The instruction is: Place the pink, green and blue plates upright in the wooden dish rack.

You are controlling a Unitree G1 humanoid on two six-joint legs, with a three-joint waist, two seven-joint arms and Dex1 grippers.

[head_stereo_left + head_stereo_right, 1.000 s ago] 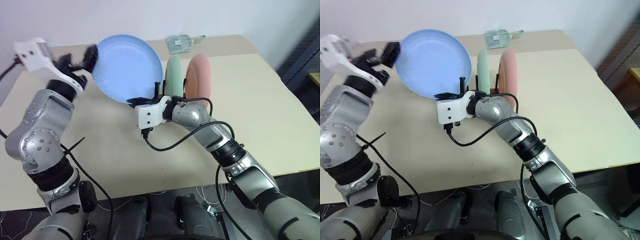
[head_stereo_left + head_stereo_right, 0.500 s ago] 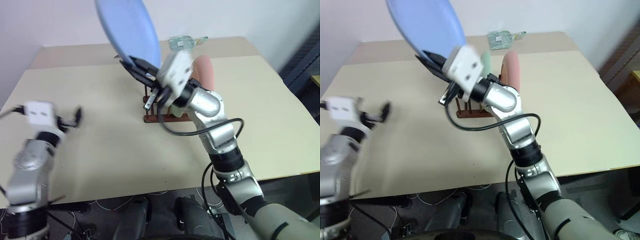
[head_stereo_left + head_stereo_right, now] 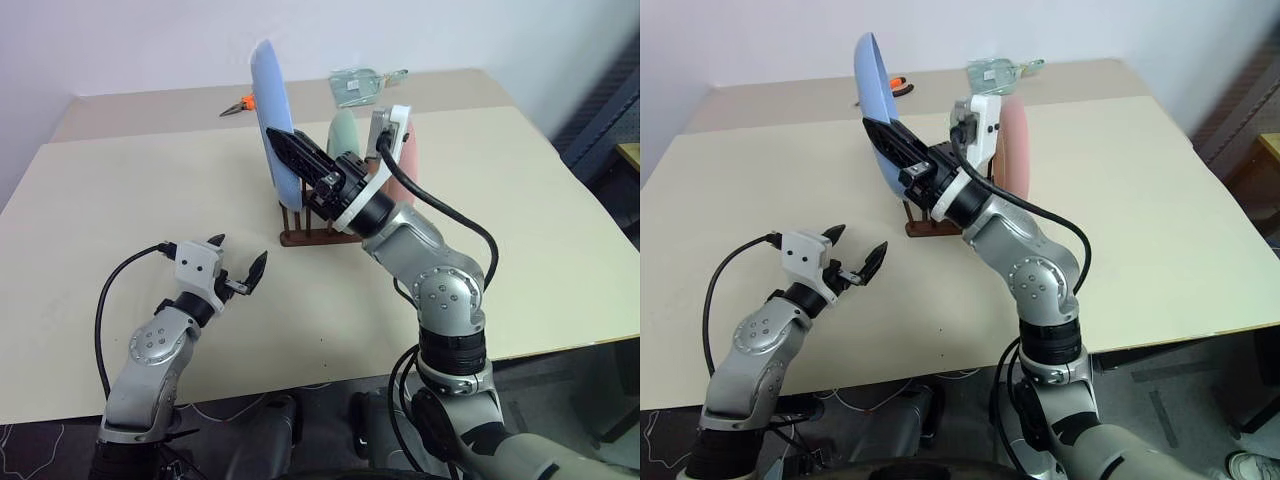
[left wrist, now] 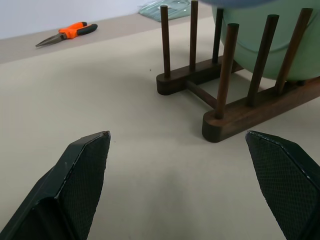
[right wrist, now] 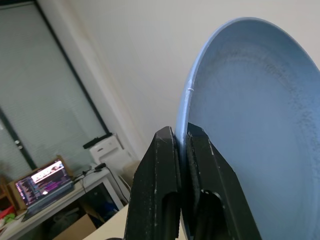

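Now the right gripper (image 3: 290, 150), clamped on the blue plate (image 3: 268, 110) at upper centre, must lower it between free rack (image 3: 300, 236) pegs; the left gripper (image 3: 232, 270) gapes empty.

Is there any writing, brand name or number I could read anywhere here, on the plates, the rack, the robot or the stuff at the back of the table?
No readable text anywhere.
Blue plate, green plate, pink plate, wooden rack: plain, unmarked.
Clear packet at the table's far edge: any print too small to read.
Laptop screen in the background: too blurred to read.
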